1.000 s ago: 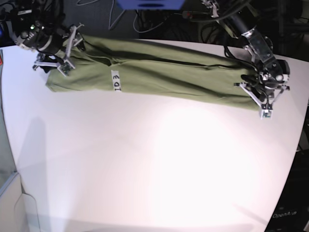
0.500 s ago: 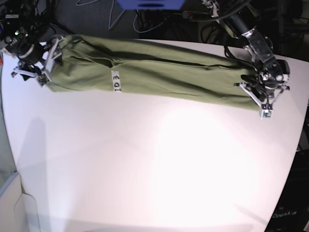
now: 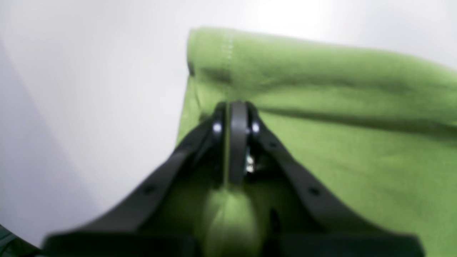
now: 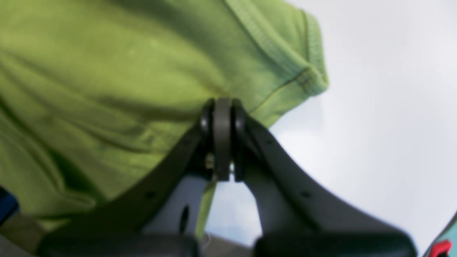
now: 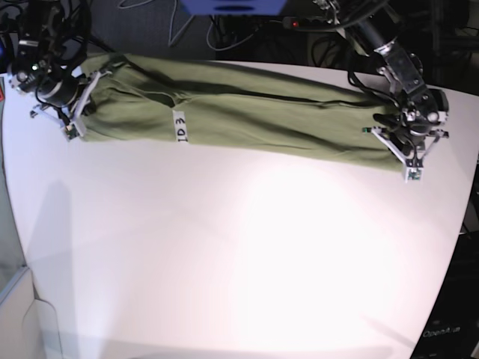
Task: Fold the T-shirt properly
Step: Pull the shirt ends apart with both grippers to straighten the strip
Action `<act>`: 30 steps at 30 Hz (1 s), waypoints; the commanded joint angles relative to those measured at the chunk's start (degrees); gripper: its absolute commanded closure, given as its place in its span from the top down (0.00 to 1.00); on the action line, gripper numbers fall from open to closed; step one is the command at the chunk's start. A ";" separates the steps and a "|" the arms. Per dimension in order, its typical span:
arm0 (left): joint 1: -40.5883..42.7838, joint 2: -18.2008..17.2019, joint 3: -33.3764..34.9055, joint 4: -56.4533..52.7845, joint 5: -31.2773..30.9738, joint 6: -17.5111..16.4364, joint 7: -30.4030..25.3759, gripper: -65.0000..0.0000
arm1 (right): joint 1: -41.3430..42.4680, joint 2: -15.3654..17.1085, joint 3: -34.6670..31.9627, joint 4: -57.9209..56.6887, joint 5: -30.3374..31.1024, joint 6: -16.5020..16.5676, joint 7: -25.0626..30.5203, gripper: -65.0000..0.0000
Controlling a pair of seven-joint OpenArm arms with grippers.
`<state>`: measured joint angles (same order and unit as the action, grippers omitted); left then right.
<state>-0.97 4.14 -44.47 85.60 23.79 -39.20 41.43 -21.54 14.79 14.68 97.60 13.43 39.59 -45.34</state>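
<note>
On the desk [image 5: 224, 254], the soft, light T-shirt [image 5: 247, 112] is clamped at each end by the left tool [image 5: 408, 153] and right tool [image 5: 69, 120], where it is best held.

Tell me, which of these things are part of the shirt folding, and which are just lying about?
Part of the job:
- T-shirt, stretched long across the table
- left pincer, shut on one end
- right pincer, shut on the other end

Just lying about:
- white table
- tangled cables behind it
- blue object at the back
</note>
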 commanded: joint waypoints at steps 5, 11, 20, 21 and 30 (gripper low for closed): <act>0.66 0.39 -0.06 -0.81 1.92 -0.80 4.33 0.03 | 1.89 0.82 0.14 -4.81 -0.38 0.41 3.10 0.01; 0.05 0.65 0.03 -1.43 1.84 -0.80 4.24 0.03 | 6.38 1.87 0.05 -11.05 -0.38 0.41 4.68 0.01; -6.28 1.00 -0.06 -11.19 1.75 -0.80 1.34 0.03 | 15.43 5.65 -0.57 -21.69 -0.46 0.41 4.77 0.01; -6.46 1.18 -0.06 -11.89 1.75 -0.80 0.72 0.03 | 16.13 6.27 -1.45 -22.48 -0.46 0.41 4.86 0.01; -6.10 3.02 0.03 -7.58 1.75 -0.80 0.90 0.03 | 19.56 7.76 -6.02 -25.73 -0.46 0.41 4.86 0.01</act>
<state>-7.79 6.76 -44.45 78.37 23.49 -39.13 37.47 -1.45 22.41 9.19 72.58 15.75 40.49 -36.51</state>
